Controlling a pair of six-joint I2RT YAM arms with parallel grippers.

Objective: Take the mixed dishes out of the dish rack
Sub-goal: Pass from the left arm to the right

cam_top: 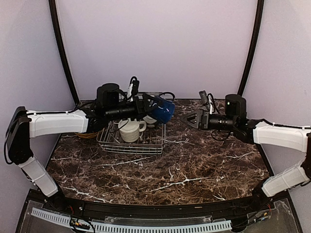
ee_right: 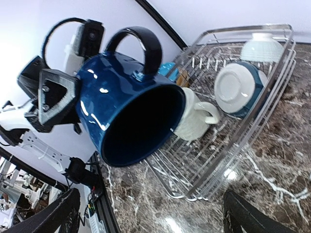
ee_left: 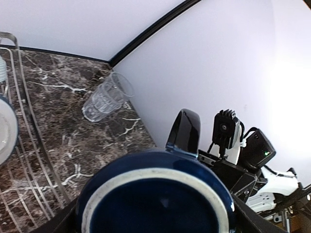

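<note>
My left gripper (cam_top: pixel 156 109) is shut on a dark blue mug (cam_top: pixel 164 110) and holds it on its side in the air, above the right end of the silver wire dish rack (cam_top: pixel 112 143). The mug's base fills the left wrist view (ee_left: pixel 155 199), handle up. In the right wrist view the mug's mouth (ee_right: pixel 126 116) faces my right gripper (ee_right: pixel 155 221), which is open and empty just to the mug's right (cam_top: pixel 190 119). In the rack lie a white mug (ee_right: pixel 194 121), an upturned blue bowl (ee_right: pixel 238 85) and a white bowl (ee_right: pixel 262 47).
A clear glass (ee_left: pixel 107 97) stands upright on the marble table beyond the rack, near the back wall. Black frame posts rise at the back corners. Something yellow-brown (cam_top: pixel 87 135) lies at the rack's left end.
</note>
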